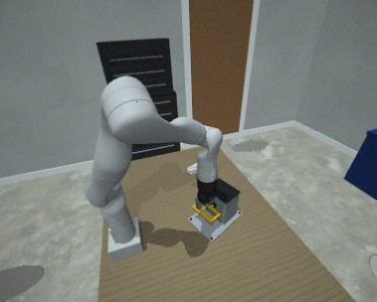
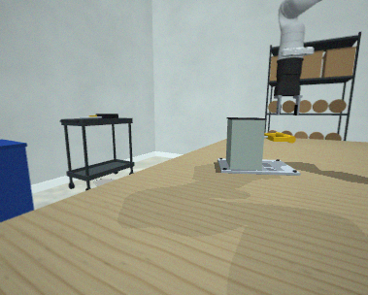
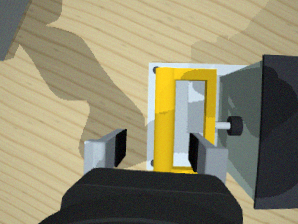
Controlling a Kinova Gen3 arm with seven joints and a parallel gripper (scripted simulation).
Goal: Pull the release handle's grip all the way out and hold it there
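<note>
The release handle's grip is a yellow rectangular loop [image 3: 181,117] sticking out level from the front of a grey housing [image 1: 226,200] with a black top, mounted on a light base plate [image 1: 215,223]. It also shows in the top view [image 1: 206,213] and in the exterior view [image 2: 280,137]. My gripper [image 3: 157,144] is open and empty, pointing straight down above the grip. In the exterior view the fingertips [image 2: 286,112] hang clearly above the grip, touching nothing. In the wrist view the fingers straddle the grip's outer bar.
The arm's base [image 1: 125,244] stands on the wooden table left of the housing. A black cart [image 2: 97,146], a blue bin [image 2: 6,180] and a shelf rack [image 2: 322,87] stand off the table.
</note>
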